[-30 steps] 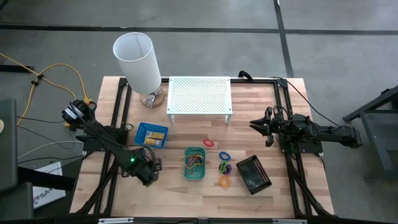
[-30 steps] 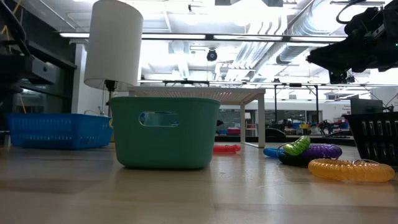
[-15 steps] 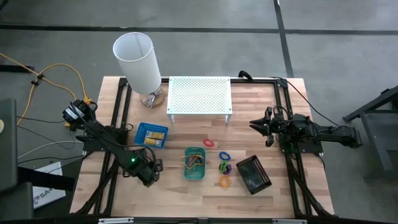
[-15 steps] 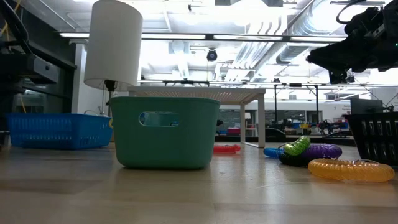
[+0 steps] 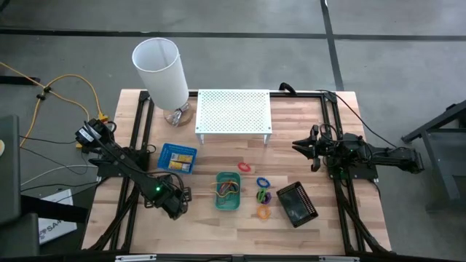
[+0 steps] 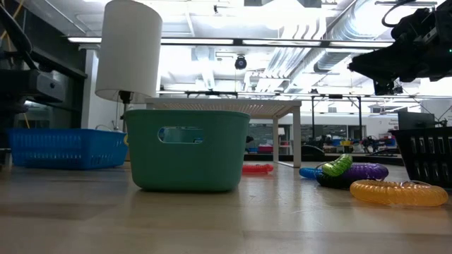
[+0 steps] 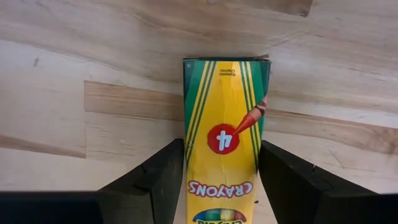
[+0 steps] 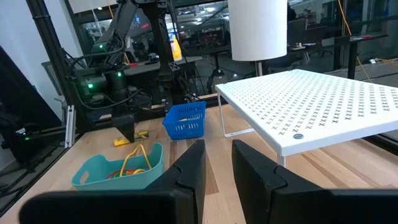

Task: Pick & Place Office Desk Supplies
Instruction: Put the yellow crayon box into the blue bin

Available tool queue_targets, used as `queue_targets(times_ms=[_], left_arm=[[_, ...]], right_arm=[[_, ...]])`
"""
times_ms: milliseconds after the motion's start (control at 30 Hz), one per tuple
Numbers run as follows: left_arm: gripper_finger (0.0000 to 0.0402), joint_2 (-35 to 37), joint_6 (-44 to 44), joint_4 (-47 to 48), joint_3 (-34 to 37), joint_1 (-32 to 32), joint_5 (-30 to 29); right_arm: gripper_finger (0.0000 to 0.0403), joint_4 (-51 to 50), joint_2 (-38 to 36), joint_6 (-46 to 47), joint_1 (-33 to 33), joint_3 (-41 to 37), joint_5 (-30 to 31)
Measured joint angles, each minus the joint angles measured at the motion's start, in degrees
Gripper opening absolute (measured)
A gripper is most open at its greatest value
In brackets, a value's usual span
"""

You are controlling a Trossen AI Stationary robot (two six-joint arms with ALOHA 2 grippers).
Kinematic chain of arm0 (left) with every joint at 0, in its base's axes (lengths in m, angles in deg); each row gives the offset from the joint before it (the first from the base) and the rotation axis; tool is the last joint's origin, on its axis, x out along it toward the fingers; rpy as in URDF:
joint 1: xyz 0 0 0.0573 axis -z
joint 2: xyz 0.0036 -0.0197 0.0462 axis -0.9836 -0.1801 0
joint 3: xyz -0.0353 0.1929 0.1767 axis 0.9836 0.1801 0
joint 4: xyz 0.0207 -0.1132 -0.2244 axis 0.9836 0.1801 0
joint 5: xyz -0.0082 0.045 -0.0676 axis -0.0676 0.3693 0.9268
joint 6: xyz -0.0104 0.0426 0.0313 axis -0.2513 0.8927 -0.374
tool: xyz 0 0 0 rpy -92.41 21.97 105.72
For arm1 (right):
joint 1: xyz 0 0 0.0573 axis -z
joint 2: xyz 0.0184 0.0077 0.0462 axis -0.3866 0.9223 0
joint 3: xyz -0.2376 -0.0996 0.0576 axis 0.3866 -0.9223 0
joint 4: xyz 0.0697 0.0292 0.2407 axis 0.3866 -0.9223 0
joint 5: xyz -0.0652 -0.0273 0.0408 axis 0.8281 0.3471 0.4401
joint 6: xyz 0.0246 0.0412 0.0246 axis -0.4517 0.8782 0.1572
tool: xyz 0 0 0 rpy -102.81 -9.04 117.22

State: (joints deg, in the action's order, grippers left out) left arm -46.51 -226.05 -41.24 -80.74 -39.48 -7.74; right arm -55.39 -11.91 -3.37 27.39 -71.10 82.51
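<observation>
A yellow-and-green crayon box [image 7: 225,149] lies flat on the wooden counter [image 5: 218,225], between the fingers of the left claw [image 7: 221,171], which stand apart on either side of it, close to its long edges but not visibly squeezing it. Seen from above, this left claw [image 5: 175,202] is low over the near left part of the counter, just left of a green tray [image 5: 228,191] that holds thin coloured bands. Compared with a moment ago, the left arm has shifted only slightly and the box is not lifted, so the pick looks about to begin rather than done. A blue tray [image 5: 178,157] sits farther back on the left. To the right of the green tray lie loose rings: red [image 5: 244,167], blue [image 5: 263,182], purple [image 5: 263,195] and orange [image 5: 263,212], with a black tray [image 5: 296,204] beyond them. The right claw [image 5: 300,145] waits raised at the right side, fingers slightly apart and empty. At the far edge stand a white lamp [image 5: 160,73] and a white perforated shelf [image 5: 234,111].
</observation>
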Motion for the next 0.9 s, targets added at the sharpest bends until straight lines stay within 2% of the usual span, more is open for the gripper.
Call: queue_targets(times_ms=[233,500,733,900], left_arm=[[0.0190,0.0,0.0,-0.1,0.0,0.0,-0.1],[0.0155,0.0,0.0,-0.1,0.1,0.0,-0.2],[0.0166,0.2,-0.1,-0.1,0.1,0.0,-0.8],[0.0166,2.0,0.9,-0.3,0.2,0.0,-4.4]], right_arm=[[0.0066,0.0,0.0,0.0,0.0,0.0,0.0],[0.0066,0.0,0.0,0.0,0.0,0.0,0.0],[0.0066,0.0,0.0,0.0,0.0,0.0,0.0],[0.0066,0.0,0.0,0.0,0.0,0.0,0.0]])
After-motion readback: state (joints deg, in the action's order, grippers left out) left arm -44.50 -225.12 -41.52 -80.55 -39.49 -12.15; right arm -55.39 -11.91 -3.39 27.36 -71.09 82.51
